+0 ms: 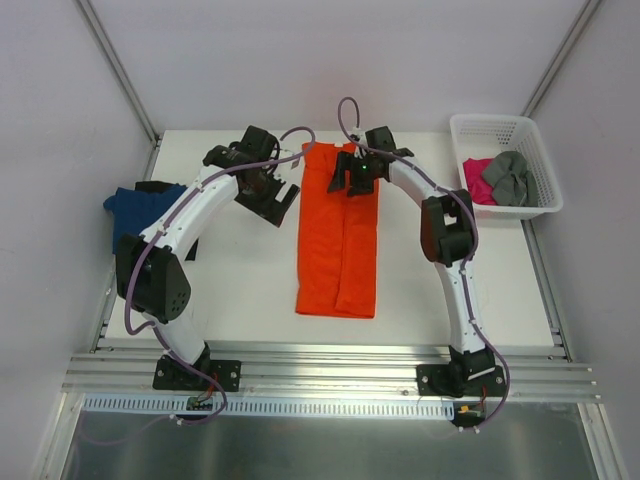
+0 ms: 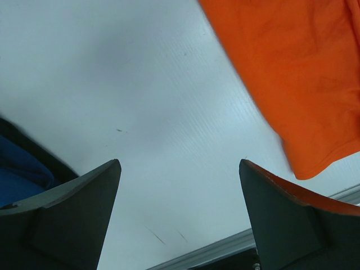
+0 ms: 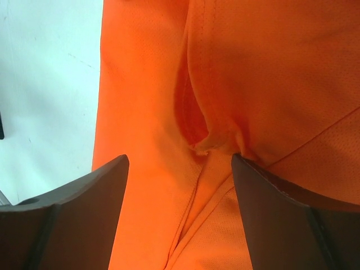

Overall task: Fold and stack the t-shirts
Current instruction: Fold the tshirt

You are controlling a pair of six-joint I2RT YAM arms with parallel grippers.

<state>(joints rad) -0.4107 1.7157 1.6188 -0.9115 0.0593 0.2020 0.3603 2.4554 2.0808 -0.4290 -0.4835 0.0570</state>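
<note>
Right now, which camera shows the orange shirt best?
The top camera. It shows the whole orange shirt, folded into a long strip on the table. The right wrist camera sees only a close-up of its creases, and the left wrist camera catches just one edge.

Top view: bright, even, diffuse overhead light, sharp throughout. Faint soft shadows on the white table (image 1: 240, 270) left of the orange t-shirt (image 1: 338, 240), under the left arm (image 1: 190, 215). No glare on the shirt. Left wrist view: the table left of the shirt reads grey-blue with a broad soft shadow, and the shirt edge is fairly sharp. Right wrist view: the shirt is oversaturated, weave crisp toward its right. The fingers (image 3: 73, 225) of the right gripper (image 3: 180, 157) are dark and soft-focus.
</note>
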